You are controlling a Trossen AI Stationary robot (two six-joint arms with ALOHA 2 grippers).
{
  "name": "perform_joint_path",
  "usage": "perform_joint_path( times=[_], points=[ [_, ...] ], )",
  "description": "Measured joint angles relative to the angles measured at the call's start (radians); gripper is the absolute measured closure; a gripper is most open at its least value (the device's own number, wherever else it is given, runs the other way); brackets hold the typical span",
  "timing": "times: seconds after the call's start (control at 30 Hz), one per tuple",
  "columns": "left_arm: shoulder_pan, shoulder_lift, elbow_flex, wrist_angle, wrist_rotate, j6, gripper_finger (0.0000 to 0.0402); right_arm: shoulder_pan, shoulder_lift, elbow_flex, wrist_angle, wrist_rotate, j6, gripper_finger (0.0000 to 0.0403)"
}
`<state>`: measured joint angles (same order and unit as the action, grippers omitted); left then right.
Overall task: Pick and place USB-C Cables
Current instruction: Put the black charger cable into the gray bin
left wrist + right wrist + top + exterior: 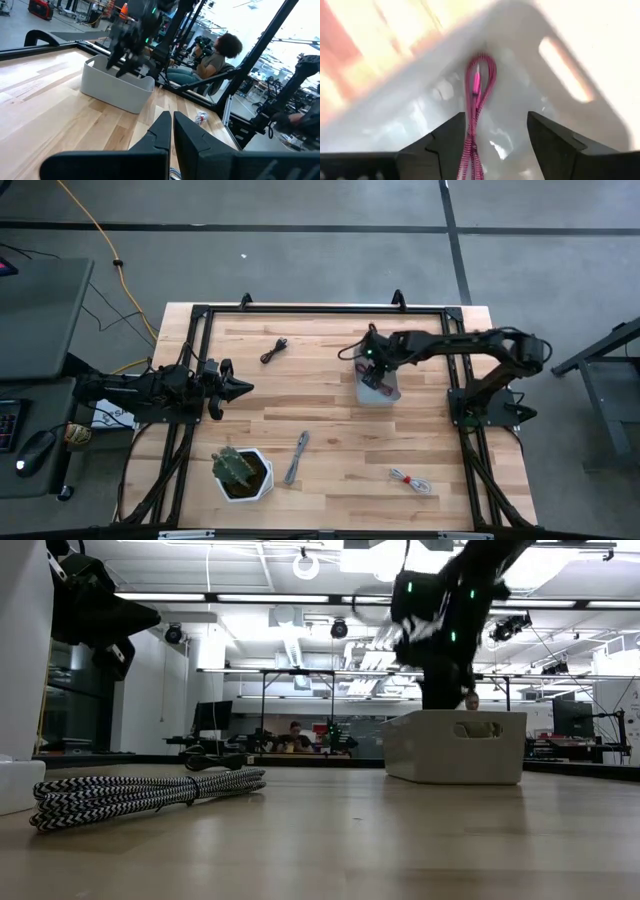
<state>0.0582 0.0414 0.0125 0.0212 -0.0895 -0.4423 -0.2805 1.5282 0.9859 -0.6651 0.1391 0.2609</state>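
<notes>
My right gripper (375,372) hangs open over the pale tray (388,394), fingers pointing down into it. In the right wrist view the dark red cable (479,90) lies on the tray floor (520,125) between the open fingers, close to one of them; I see no hold on it. The black cable (273,351) lies on the table left of the tray. Toward the near edge lie the grey braided cable (297,457) and the whitish-red cable (410,479). My left gripper (236,388) waits shut at the table's left side, above the wood.
A white pot with a cactus (242,472) stands near the table's near-left corner, beside the grey cable (140,790). A black frame (300,310) runs round the table. A long yellow cord (110,250) lies on the floor beyond. A person (220,55) sits behind the table.
</notes>
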Motion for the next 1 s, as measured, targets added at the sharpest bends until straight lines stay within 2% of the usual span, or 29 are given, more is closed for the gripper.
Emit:
perform_joint_path(
  times=[0.2,0.33,0.53,0.67,0.77,0.9,1.0],
  points=[
    [0.0,0.0,0.0,0.0,0.0,0.0,0.0401,0.048,-0.185,0.038,-0.062,0.009,-0.012,0.0198],
    [0.0,0.0,0.0,0.0,0.0,0.0,0.0401,0.111,-0.341,0.036,-0.068,0.053,-0.015,0.0198],
    [0.0,0.0,0.0,0.0,0.0,0.0,0.0401,0.204,-0.575,-0.08,0.048,0.104,-0.01,0.0198],
    [0.0,0.0,0.0,0.0,0.0,0.0,0.0401,0.236,-0.709,-0.226,0.261,0.105,-0.051,0.0198],
    [0.0,0.0,0.0,0.0,0.0,0.0,0.0401,0.238,-0.773,-0.344,0.502,0.1,-0.12,0.0198],
    [0.0,0.0,0.0,0.0,0.0,0.0,0.0401,0.235,-0.791,-0.467,0.839,0.093,-0.239,0.0198],
    [0.0,0.0,0.0,0.0,0.0,0.0,0.0401,0.236,-0.776,-0.515,1.001,0.091,-0.304,0.0198]
  ],
)
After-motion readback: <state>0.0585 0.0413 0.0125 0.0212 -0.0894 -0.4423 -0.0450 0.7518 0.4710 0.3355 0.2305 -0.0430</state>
